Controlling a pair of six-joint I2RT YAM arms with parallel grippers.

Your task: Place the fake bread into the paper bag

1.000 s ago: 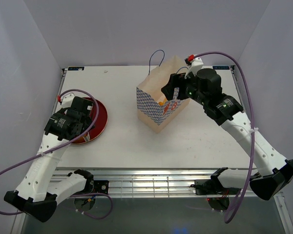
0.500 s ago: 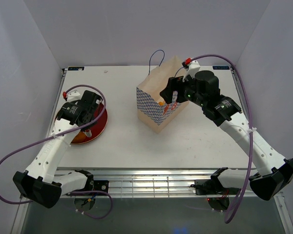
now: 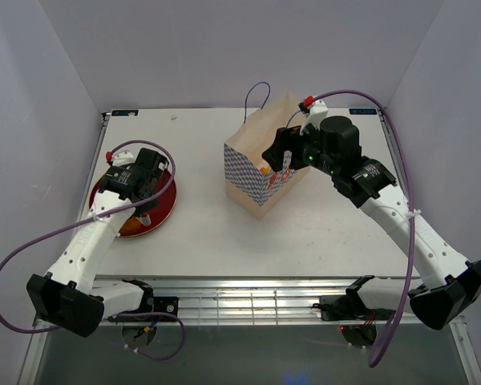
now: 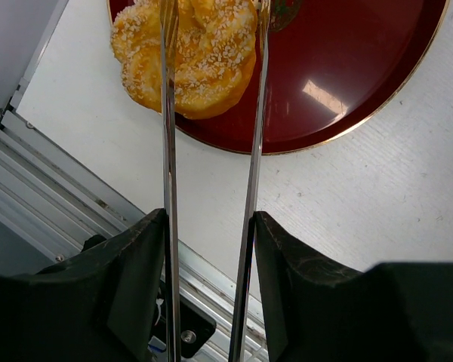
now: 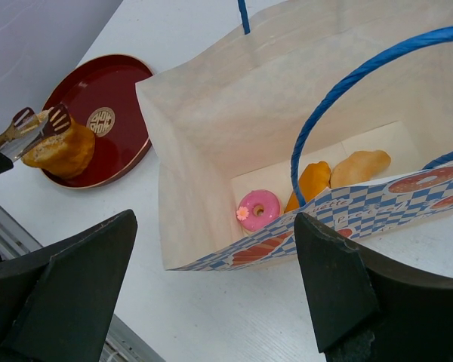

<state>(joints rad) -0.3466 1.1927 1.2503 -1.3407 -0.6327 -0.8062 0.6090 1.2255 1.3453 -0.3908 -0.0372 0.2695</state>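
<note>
One piece of fake bread, a golden sesame bun (image 4: 185,60), lies on the near-left part of the dark-red plate (image 4: 347,75). My left gripper (image 4: 209,226) holds long silver tongs (image 4: 168,151), whose two arms reach over the bun. In the right wrist view the tong tips (image 5: 38,124) sit at the top of the bun (image 5: 60,151). The paper bag (image 3: 252,180) stands mid-table, tilted open. Inside it lie a pink-topped ring cake (image 5: 257,209) and two pastries, one orange and one golden-tan. My right gripper (image 5: 215,222) is open at the bag's right rim.
The bag's cord handle (image 5: 317,121) arcs across its mouth in front of the right gripper. The plate (image 3: 164,200) lies at the table's left edge, close to the metal rail (image 4: 75,204) along the front. The left arm's purple cable (image 3: 32,249) loops out past the table.
The left gripper has swung farther over the plate with the tongs, and its jaws have eased apart a little. The right gripper has shifted slightly at the bag's rim.
</note>
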